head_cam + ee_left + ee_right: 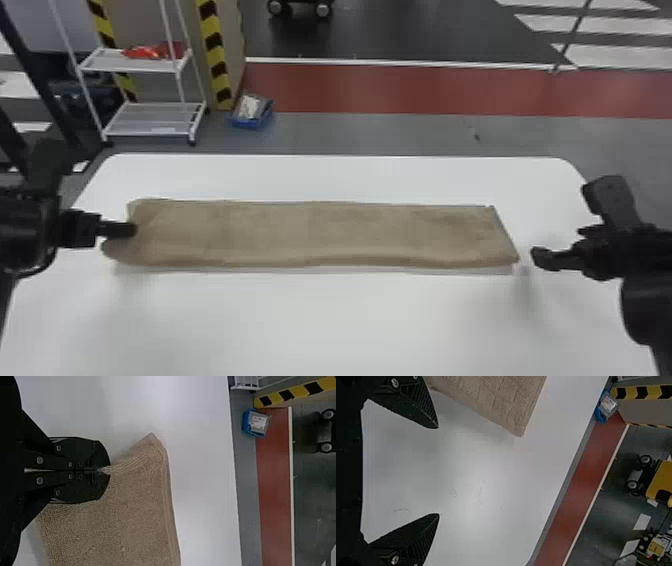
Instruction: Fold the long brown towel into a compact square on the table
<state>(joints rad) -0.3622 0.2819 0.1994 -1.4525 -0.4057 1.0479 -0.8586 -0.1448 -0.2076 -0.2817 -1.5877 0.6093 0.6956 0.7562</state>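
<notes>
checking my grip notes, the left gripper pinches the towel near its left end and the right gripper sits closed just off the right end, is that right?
Not quite: the right gripper is open, its fingers wide apart in the right wrist view. It does sit just off the towel's right end, and the left gripper pinches near the left end.

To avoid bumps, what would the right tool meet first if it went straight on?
Likely the tabletop; the towel lies to one side of the right tool, though depth is unclear.
</notes>
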